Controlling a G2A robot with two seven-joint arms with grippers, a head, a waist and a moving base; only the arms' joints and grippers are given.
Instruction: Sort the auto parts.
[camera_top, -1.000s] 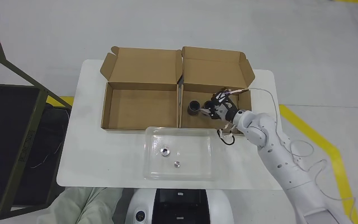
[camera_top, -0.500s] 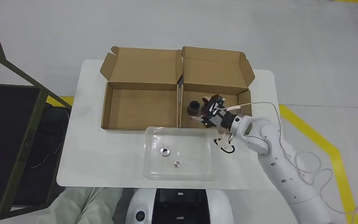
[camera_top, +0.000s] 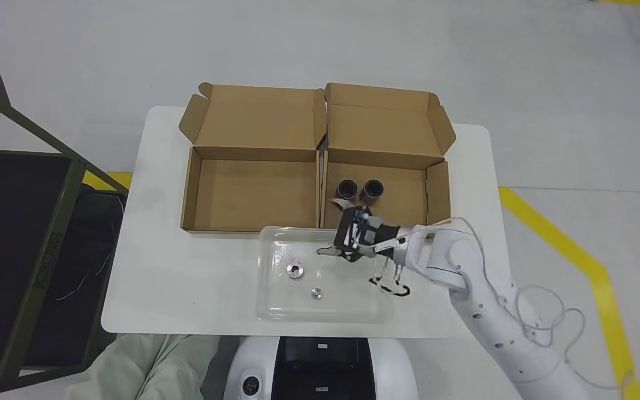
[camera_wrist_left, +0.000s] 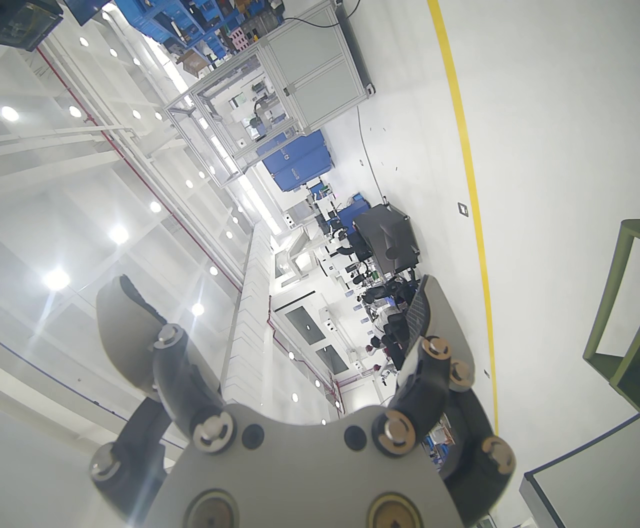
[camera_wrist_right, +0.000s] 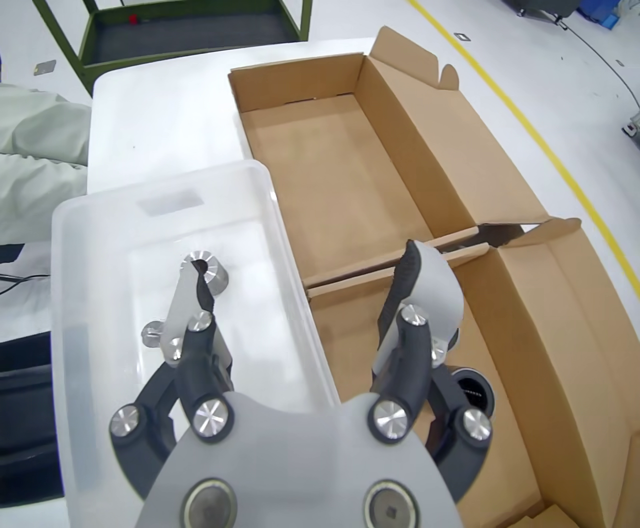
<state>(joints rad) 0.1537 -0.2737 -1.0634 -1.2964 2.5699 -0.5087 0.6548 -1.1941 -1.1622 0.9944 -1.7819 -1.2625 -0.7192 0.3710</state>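
Observation:
Two black cylindrical parts (camera_top: 347, 188) (camera_top: 374, 187) stand side by side in the right cardboard box (camera_top: 410, 190). The left cardboard box (camera_top: 250, 195) holds nothing. A clear plastic bin (camera_top: 270, 300) in front of the boxes holds two silver parts (camera_top: 295, 270) (camera_top: 316, 293). My right gripper (camera_top: 338, 238) hangs open above the bin's far right corner, beside the right box, with nothing between its fingers. In the right wrist view the right gripper (camera_wrist_right: 305, 260) frames a silver part (camera_wrist_right: 215, 275), and one black part (camera_wrist_right: 472, 392) shows behind a finger. My left gripper (camera_wrist_left: 272, 300) is open and points out at the room.
A dark green metal frame (camera_top: 40, 250) stands off the table's left side. Bare white table (camera_top: 150, 270) lies left of the bin and right of the boxes (camera_top: 470, 170). The boxes' lids (camera_top: 380, 115) stand open at the far side.
My right gripper has left the right box and moved towards me to the bin's corner. A second black part now stands next to the first in that box.

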